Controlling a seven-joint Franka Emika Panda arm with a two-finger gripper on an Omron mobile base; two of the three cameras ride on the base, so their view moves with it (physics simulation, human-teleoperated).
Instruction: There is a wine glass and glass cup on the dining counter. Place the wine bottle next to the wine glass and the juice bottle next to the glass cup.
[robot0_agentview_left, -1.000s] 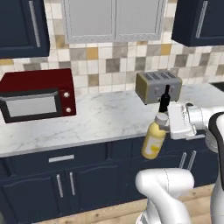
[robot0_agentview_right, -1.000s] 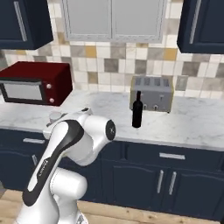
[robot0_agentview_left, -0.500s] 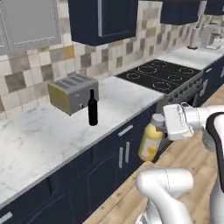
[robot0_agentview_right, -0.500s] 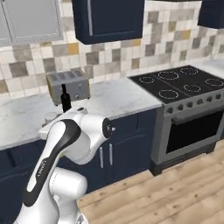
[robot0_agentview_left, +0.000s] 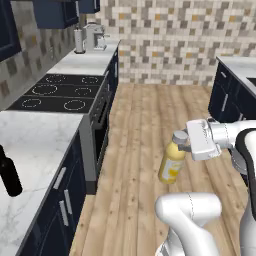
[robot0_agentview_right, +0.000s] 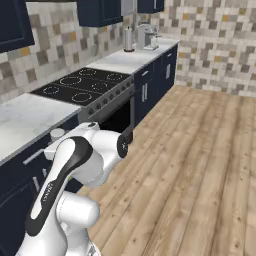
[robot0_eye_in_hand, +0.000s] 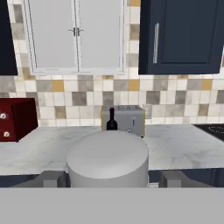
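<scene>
Your pincer (robot0_agentview_left: 186, 146) is gripping the small stout yellow juice bottle with the grey-white screw cap (robot0_agentview_left: 172, 161) just under its cap, and the bottle is hanging upright and slightly tilted in mid-air over the wooden plank floor (robot0_agentview_left: 150, 125), well apart from any desk. In the hand view that cap (robot0_eye_in_hand: 108, 158) is sitting between the two dark fingertips (robot0_eye_in_hand: 53, 178), which are standing wide around it. A pale patch is showing on the bottle's side, too small for any writing to be read.

To your left in the left base view, the white grey-veined marble desk (robot0_agentview_left: 35, 150) is running along the wall, its front edge over dark navy drawers. The tall slim near-black wine bottle (robot0_agentview_left: 9, 175) is standing on it near the picture's left margin; the hand view is showing it (robot0_eye_in_hand: 111, 120) in front of the silver toaster (robot0_eye_in_hand: 124, 119), with a dark red microwave (robot0_eye_in_hand: 15, 118) to the left.

Beyond the marble, the black cooktop (robot0_agentview_left: 55, 92) is lying flush, then more desk with a steel coffee machine (robot0_agentview_left: 95, 37) at the far corner. The floor is lying open and wide between the two cabinet runs, right up to the tiled far wall (robot0_agentview_left: 175, 40).

The right base view is showing the cooktop (robot0_agentview_right: 82, 85) beyond the arm.
</scene>
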